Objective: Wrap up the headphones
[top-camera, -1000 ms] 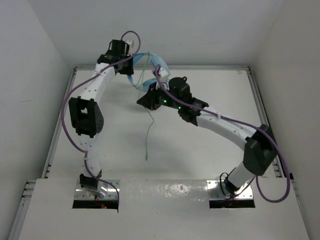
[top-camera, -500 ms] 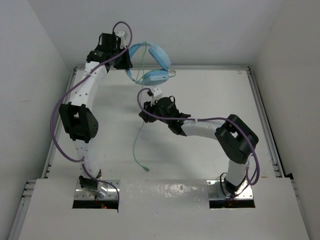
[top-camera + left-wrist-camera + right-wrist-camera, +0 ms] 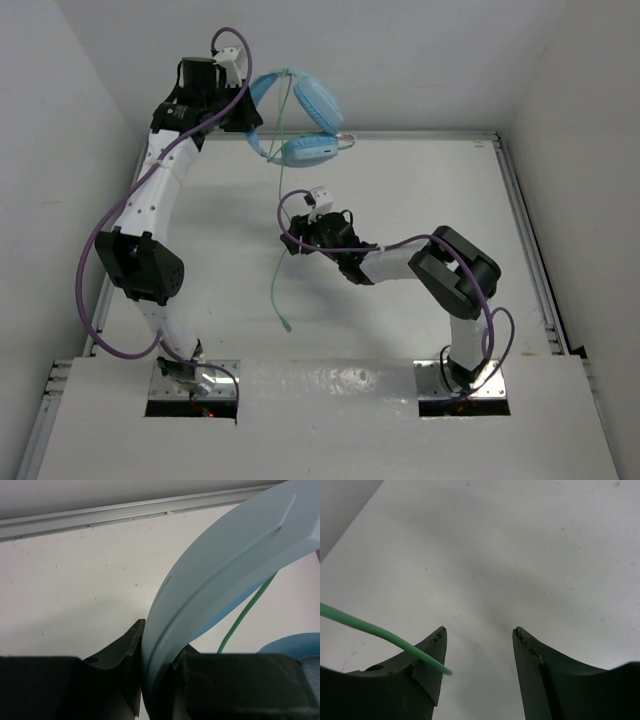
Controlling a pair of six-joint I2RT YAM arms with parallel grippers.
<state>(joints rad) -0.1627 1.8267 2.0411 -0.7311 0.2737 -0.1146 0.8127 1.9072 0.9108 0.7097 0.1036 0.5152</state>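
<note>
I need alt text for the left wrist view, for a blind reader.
The left gripper clamps the light blue headphones by the headband, which arcs up to the right. A thin green cable runs behind it, over the white table.

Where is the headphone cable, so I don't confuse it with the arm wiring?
Start at the light blue headphones held by the left pincer at the far edge of the table. A thin pale green cable hangs from them past the right pincer toward the near side. The arm cables are thick and purple.
</note>
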